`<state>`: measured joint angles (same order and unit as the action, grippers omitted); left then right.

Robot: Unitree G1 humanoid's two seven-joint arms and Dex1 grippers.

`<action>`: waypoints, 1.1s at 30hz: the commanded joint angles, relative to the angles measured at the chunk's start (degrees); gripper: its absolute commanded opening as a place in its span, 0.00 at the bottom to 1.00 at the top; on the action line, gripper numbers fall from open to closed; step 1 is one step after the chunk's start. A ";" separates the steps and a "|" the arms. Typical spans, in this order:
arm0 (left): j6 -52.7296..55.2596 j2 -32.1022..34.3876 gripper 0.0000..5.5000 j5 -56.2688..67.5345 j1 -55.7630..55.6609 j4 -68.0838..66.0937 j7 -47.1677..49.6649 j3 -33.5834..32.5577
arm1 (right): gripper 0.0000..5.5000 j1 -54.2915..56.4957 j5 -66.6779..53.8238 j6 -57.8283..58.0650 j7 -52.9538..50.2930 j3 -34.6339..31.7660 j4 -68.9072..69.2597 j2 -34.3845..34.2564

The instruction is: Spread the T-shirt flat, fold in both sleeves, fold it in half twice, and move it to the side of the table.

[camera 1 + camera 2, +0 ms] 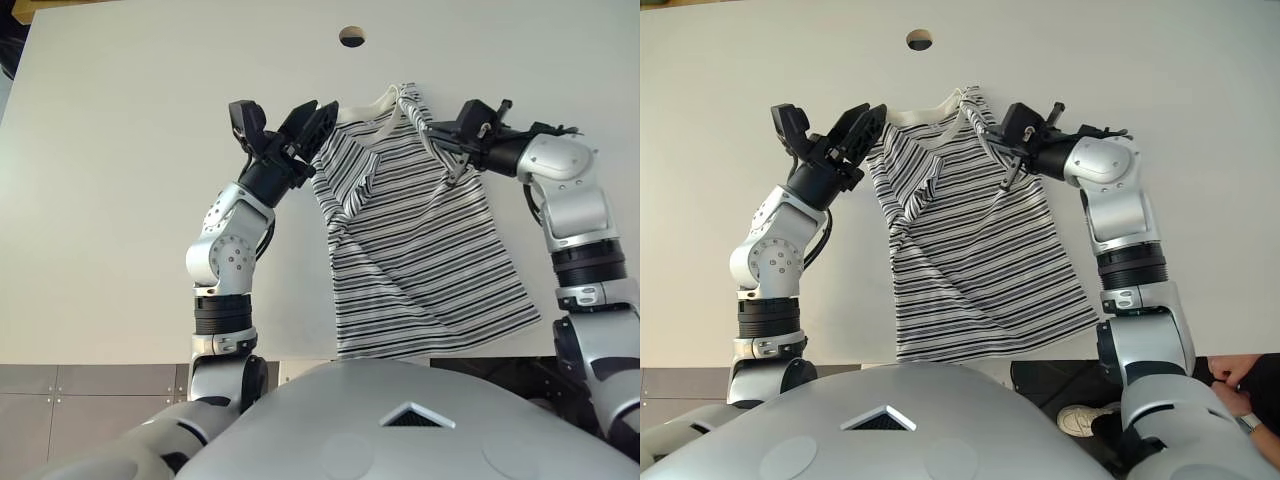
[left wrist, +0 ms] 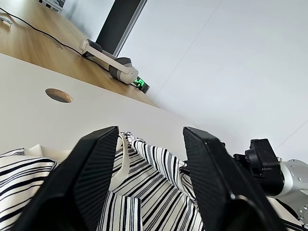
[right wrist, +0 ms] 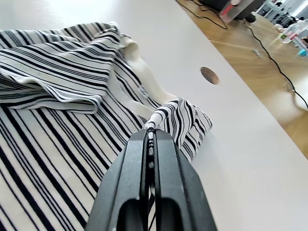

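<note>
One white table (image 1: 120, 200) (round hole (image 1: 352, 37)) bears the striped T-shirt (image 1: 420, 260).

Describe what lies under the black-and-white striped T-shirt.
The black-and-white striped T-shirt lies on the white table, which shows around it. Whether anything else lies beneath cannot be seen: the cloth covers it.

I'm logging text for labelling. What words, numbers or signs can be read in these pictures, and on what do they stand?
Nothing can be read.
Green display on the grey device: lit, but too small and blurred to read.
T-shirt: stripes only, no print or label showing.
</note>
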<state>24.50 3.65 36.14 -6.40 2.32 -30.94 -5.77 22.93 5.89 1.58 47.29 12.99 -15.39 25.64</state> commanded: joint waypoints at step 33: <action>0.60 -0.92 0.46 0.23 -2.64 -2.91 0.70 -1.01 | 0.16 23.37 6.27 -10.69 -13.67 3.41 -51.93 -14.13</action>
<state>24.71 2.70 36.38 -8.54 -0.17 -30.67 -6.92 44.51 9.91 -9.91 34.46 15.36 -63.69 11.55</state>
